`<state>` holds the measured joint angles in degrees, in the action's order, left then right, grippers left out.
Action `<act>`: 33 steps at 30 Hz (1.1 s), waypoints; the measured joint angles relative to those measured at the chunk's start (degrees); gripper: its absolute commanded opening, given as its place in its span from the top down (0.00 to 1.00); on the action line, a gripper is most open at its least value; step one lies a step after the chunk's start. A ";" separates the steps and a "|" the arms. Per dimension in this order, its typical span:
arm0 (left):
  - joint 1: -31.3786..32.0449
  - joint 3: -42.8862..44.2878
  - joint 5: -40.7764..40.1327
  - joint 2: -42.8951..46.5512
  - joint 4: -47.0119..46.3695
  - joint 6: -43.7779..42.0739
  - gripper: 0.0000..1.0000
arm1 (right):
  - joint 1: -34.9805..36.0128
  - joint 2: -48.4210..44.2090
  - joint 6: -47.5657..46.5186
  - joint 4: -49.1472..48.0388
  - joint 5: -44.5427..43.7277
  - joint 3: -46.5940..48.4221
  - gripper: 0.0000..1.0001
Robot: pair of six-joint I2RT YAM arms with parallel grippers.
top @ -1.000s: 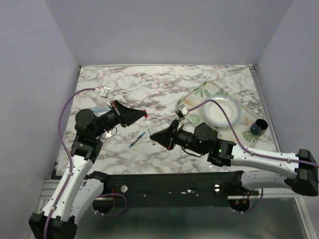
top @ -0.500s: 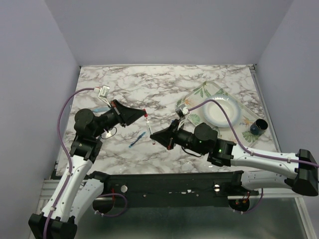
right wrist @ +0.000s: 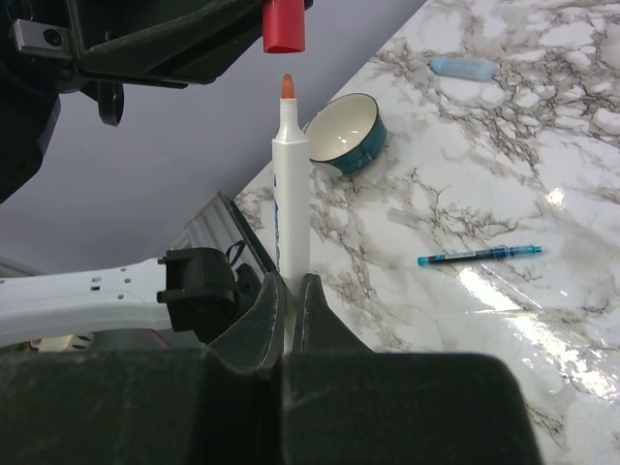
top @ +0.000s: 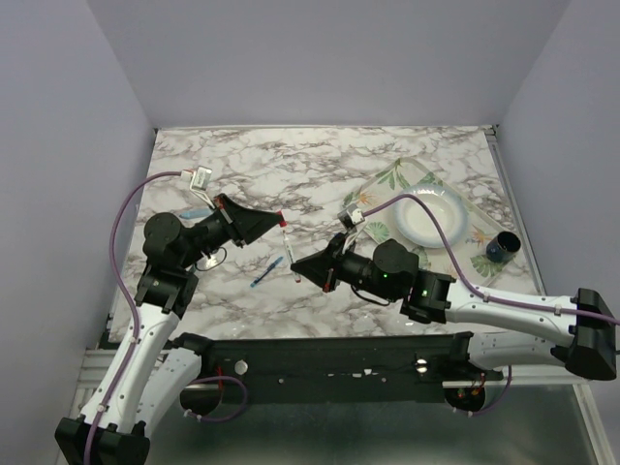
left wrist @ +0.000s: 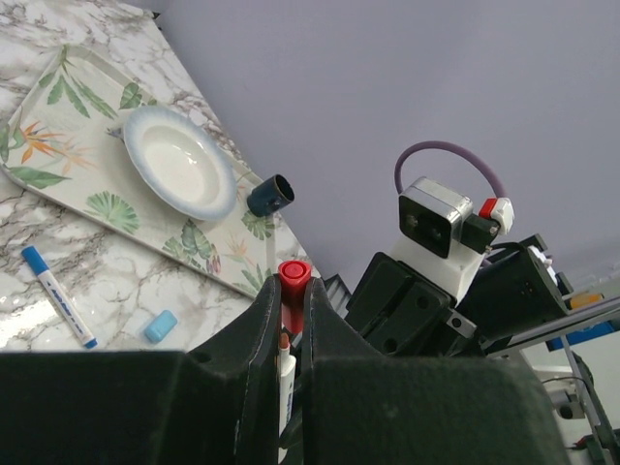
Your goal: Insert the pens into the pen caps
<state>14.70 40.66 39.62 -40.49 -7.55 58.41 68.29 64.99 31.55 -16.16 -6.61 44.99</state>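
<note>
My left gripper [top: 280, 220] is shut on a red pen cap [left wrist: 294, 281], its open end facing my right gripper. My right gripper [top: 294, 264] is shut on a white pen [right wrist: 291, 199] with an orange-red tip. It holds the pen in line with the cap [right wrist: 284, 26], the tip just short of the opening. In the left wrist view the pen [left wrist: 284, 368] shows between the fingers under the cap. A blue pen [top: 266, 272] lies on the marble table. A white pen with a blue end [left wrist: 58, 295] and a light blue cap [left wrist: 160, 325] lie near the tray.
A floral tray [top: 387, 179] holds a white plate [top: 431, 216] and a dark round cup [top: 502, 246] at the right. A teal bowl [right wrist: 344, 131] sits under my left arm, with another light blue cap [right wrist: 463, 68] beyond it.
My right gripper has held the pen still near the red cap, keeping the gap between tip and cap. The left gripper has hardly moved.
</note>
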 measured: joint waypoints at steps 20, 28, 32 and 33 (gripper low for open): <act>0.00 -0.02 -0.15 2.12 3.48 -0.83 1.00 | 0.00 0.02 -0.04 0.85 -0.44 0.66 0.99; 0.00 -0.02 -0.26 2.19 4.17 -1.86 1.00 | 0.00 0.66 0.17 1.27 -0.39 0.87 0.99; 0.00 0.13 -0.61 1.68 4.61 -2.54 1.00 | 0.00 1.11 0.57 1.29 -0.39 0.87 0.99; 0.00 0.24 -0.66 1.38 4.68 -2.71 1.00 | 0.00 1.16 0.61 1.29 -0.39 0.87 0.99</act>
<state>14.70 40.91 38.96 -39.11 -2.87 55.70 68.29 66.15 32.16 -14.87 -7.01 45.87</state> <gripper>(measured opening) 0.152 0.024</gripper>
